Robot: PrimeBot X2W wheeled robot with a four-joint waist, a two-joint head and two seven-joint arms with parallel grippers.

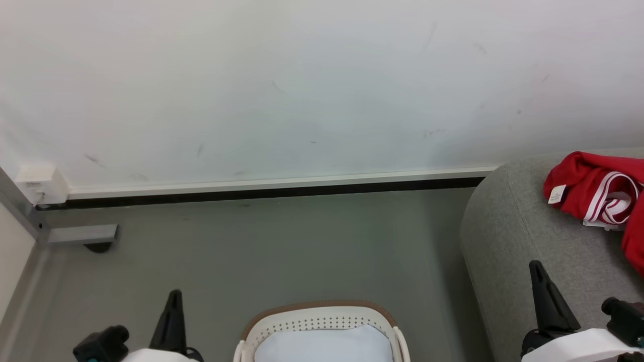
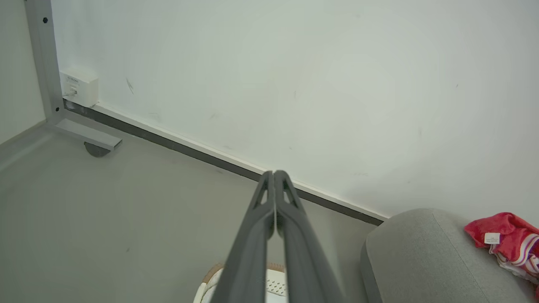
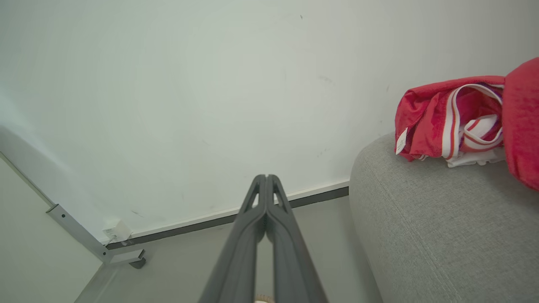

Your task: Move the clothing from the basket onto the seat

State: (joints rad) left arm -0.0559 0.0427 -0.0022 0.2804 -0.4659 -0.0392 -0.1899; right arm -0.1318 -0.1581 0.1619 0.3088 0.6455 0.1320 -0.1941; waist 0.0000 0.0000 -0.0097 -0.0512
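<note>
beyond right gripper (image 3: 266, 177), clothing (image 3: 425, 113) on seat (image 3: 421, 219)

Open floor (image 1: 282, 241) from basket (image 1: 322, 305) up to wall (image 1: 302, 75). Right side: seat (image 1: 508, 236) bulks, clothing (image 1: 593, 186) on top. Left corner: frame foot (image 1: 83, 235) juts out.

No legible text; unreadable print on white label (image 1: 557, 194) of the clothing (image 1: 588, 176)

grey floor (image 1: 282, 241): basket (image 1: 322, 312), seat (image 1: 508, 236) w/ clothing (image 1: 583, 183), maybe 2 pcs
</note>
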